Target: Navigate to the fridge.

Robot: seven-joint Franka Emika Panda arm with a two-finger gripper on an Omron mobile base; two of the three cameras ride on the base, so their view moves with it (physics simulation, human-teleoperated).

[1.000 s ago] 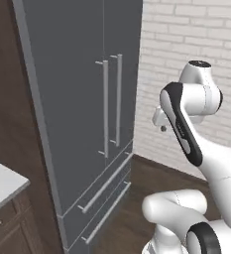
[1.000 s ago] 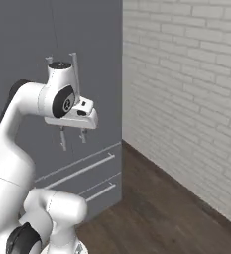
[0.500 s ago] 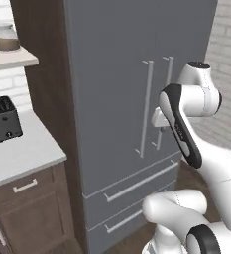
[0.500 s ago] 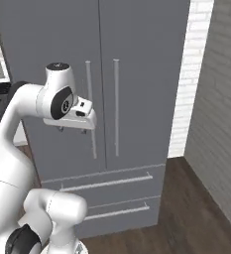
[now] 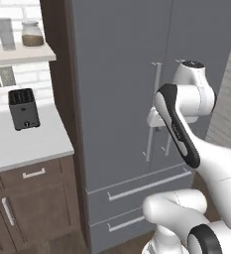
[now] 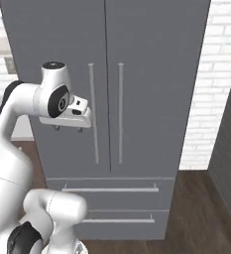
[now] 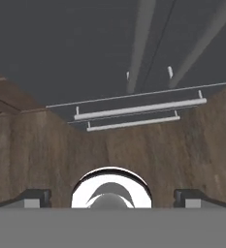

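Note:
The fridge (image 5: 117,99) is a tall matte grey French-door unit standing right in front of me. In the right base view the fridge (image 6: 151,74) faces me nearly square on, with two long vertical silver handles (image 6: 120,111) and two lower drawers (image 6: 112,188). My gripper (image 6: 68,129) hangs in front of the left door, pointing down, open and holding nothing. In the hand view the gripper (image 7: 112,198) looks down at the wood floor and the fridge's drawer handles (image 7: 138,109).
A grey counter (image 5: 18,144) with a black toaster (image 5: 24,109) lies left of the fridge, over brown wood cabinets (image 5: 28,208). A shelf with jars (image 5: 31,33) hangs above. White brick wall (image 6: 221,74) and a dark wall (image 6: 228,163) bound the right; wood floor (image 6: 196,208) lies between.
Both base views have swung with the base: the fridge has come from the side to the middle and now faces me, and the counter with the toaster has come into view. Arm pose unchanged.

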